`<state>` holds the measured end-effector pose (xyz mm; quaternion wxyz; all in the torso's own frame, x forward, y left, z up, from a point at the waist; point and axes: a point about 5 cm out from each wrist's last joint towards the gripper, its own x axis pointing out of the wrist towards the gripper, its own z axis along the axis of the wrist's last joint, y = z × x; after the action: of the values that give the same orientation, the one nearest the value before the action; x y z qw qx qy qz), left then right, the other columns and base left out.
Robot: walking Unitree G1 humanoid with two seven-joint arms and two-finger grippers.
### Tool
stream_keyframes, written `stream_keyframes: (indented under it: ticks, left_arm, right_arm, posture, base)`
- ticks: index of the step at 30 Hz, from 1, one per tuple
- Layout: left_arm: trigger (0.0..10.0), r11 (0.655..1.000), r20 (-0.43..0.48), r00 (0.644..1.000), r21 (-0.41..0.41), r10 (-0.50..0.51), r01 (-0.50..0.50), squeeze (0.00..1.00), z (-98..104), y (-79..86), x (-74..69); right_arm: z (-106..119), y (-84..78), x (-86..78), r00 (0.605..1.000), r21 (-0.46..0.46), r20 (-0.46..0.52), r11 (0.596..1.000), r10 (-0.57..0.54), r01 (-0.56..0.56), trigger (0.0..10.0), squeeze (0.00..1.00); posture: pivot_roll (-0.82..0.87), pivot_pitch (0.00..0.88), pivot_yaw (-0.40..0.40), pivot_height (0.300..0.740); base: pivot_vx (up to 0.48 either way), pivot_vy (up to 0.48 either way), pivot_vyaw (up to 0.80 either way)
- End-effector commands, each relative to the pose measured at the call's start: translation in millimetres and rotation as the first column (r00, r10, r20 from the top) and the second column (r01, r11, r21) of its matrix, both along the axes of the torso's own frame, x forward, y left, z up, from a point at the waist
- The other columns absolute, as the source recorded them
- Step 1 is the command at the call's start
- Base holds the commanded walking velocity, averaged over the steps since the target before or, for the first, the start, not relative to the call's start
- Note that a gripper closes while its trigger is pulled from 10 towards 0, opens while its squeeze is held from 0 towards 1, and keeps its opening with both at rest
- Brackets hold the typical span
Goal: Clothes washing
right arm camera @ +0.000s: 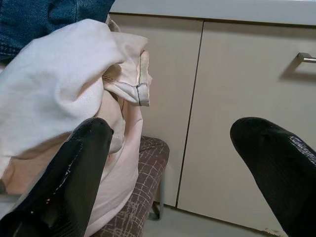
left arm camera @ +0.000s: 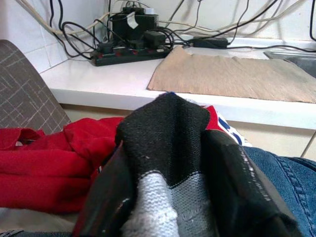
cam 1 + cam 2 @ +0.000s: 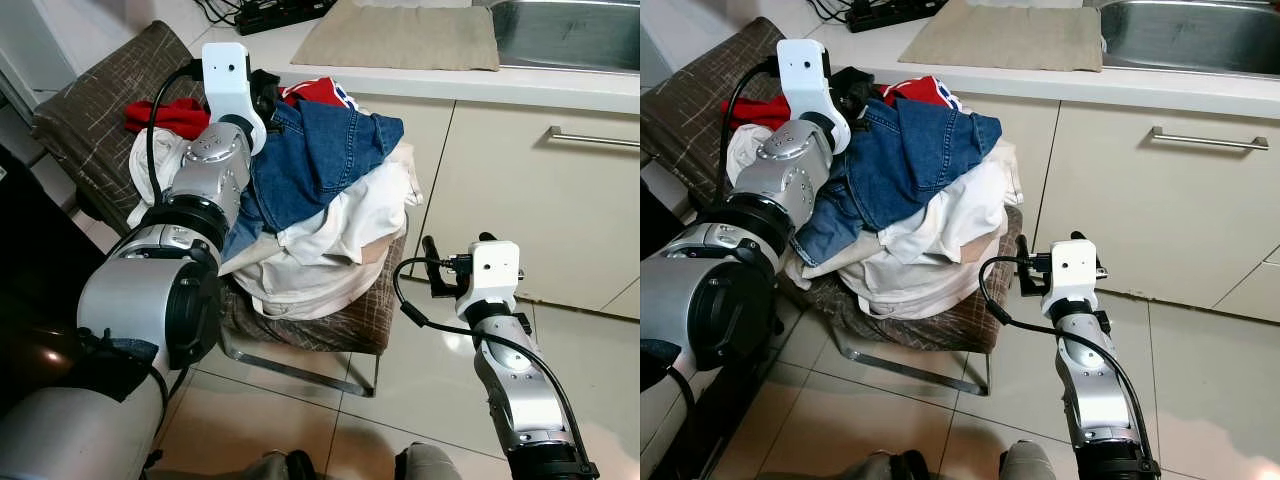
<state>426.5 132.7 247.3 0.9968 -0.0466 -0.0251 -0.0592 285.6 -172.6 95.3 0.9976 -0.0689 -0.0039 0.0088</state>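
A heap of laundry lies on a brown checked chair (image 3: 345,325): blue jeans (image 3: 320,150) on top, white and cream garments (image 3: 335,235) under them, and a red garment (image 3: 165,115) at the back left. My left gripper (image 3: 266,100) is at the top of the heap, shut on a black and grey knitted piece (image 2: 168,138) that fills the gap between its fingers (image 2: 111,197). Low beside the chair's right edge, my right gripper (image 3: 432,262) is open, its fingers (image 1: 74,173) wide apart and holding nothing. A cream cloth (image 1: 64,84) hangs just to the left of it.
Behind the chair runs a white counter with a beige mat (image 3: 400,40), a power strip with cables (image 2: 128,52) and a steel sink (image 3: 570,30). Cream cabinet doors with a bar handle (image 3: 592,137) stand to the right. Tiled floor (image 3: 420,390) lies around the chair.
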Motion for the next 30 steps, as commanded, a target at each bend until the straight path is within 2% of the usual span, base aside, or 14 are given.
stream_keyframes:
  ticks: [1, 5, 8, 9, 10, 13, 14, 16, 17, 25, 30]
  left_arm:
    - [10.0, 1.0, -0.008, 1.0, -0.012, 0.006, -0.006, 1.0, 0.9, 3.5, 0.3]
    - [10.0, 1.0, -0.022, 1.0, -0.023, 0.008, -0.009, 1.0, -1.0, 3.8, 0.3]
    - [10.0, 1.0, -0.037, 0.999, 0.001, 0.006, -0.006, 1.0, -6.4, 2.5, -0.3]
    - [9.1, 1.0, -0.052, 0.999, 0.028, 0.01, -0.009, 0.0, -11.2, 2.5, -1.0]
    - [10.0, 0.999, -0.056, 0.998, 0.031, 0.015, -0.013, 0.0, -12.9, 2.9, -1.2]
    - [10.0, 0.996, -0.069, 0.996, 0.073, 0.056, -0.051, 0.0, -16.0, 6.3, -1.4]
    - [10.0, 0.996, -0.07, 0.996, 0.074, 0.06, -0.055, 1.0, -16.6, 6.8, -1.5]
    - [10.0, 0.996, -0.072, 0.996, 0.068, 0.057, -0.052, 1.0, -17.1, 7.0, -1.6]
    - [0.0, 0.997, -0.069, 0.996, 0.057, 0.052, -0.048, 0.0, -17.5, 7.4, -1.7]
    - [0.0, 0.999, -0.07, 0.996, 0.023, 0.051, -0.05, 0.0, -18.5, 8.6, -2.0]
    - [0.0, 0.999, -0.101, 0.994, -0.015, 0.045, -0.047, 0.0, -24.2, 8.5, -2.7]
  right_arm:
    - [-2.6, 1.3, -1.8, 1.0, 0.0, -0.008, 1.0, 0.01, -0.01, 10.0, 0.0]
    - [-2.5, 1.4, -1.3, 1.0, 0.0, -0.009, 1.0, 0.011, -0.011, 10.0, 0.0]
    - [-2.7, 1.4, -1.5, 1.0, 0.001, -0.009, 1.0, 0.01, -0.01, 10.0, 0.0]
    - [-3.0, 1.5, -1.7, 1.0, 0.001, -0.009, 1.0, 0.009, -0.009, 10.0, 0.0]
    - [-3.3, 1.4, -1.9, 1.0, 0.001, -0.01, 1.0, 0.008, -0.008, 10.0, 0.0]
    - [-3.7, 1.3, -2.2, 1.0, 0.001, -0.012, 1.0, 0.007, -0.007, 10.0, 0.0]
    - [-3.9, 1.2, -2.4, 1.0, 0.001, -0.012, 1.0, 0.007, -0.007, 10.0, 0.0]
    - [-3.9, 1.2, -2.4, 1.0, 0.0, -0.013, 1.0, 0.006, -0.006, 10.0, 0.0]
    - [-4.0, 1.1, -2.5, 1.0, 0.0, -0.014, 1.0, 0.006, -0.006, 10.0, 0.0]
    - [-4.2, 1.0, -2.6, 1.0, -0.003, -0.015, 1.0, 0.006, -0.006, 10.0, 0.0]
    - [-3.8, 0.7, -2.7, 1.0, -0.004, -0.015, 1.0, 0.007, -0.007, 10.0, 0.0]
  posture:
    - [-0.31, 0.044, 0.119, 0.74]
    - [-0.31, 0.044, 0.12, 0.74]
    - [-0.31, 0.044, 0.12, 0.74]
    - [-0.31, 0.046, 0.123, 0.74]
    - [-0.31, 0.046, 0.123, 0.74]
    - [-0.31, 0.046, 0.123, 0.74]
    - [-0.31, 0.046, 0.123, 0.74]
    - [-0.31, 0.046, 0.123, 0.74]
    - [-0.31, 0.046, 0.123, 0.74]
    - [-0.31, 0.046, 0.123, 0.74]
    - [-0.31, 0.052, 0.121, 0.74]
  base:
    - [0.0, 0.0, 0.0]
    - [0.0, 0.0, 0.0]
    - [0.0, 0.0, 0.0]
    - [0.0, 0.0, 0.0]
    - [0.0, 0.0, 0.0]
    - [0.0, 0.0, 0.0]
    - [0.0, 0.0, 0.0]
    - [0.0, 0.0, 0.0]
    - [0.0, 0.0, 0.0]
    - [0.0, 0.0, 0.0]
    - [0.0, 0.0, 0.0]
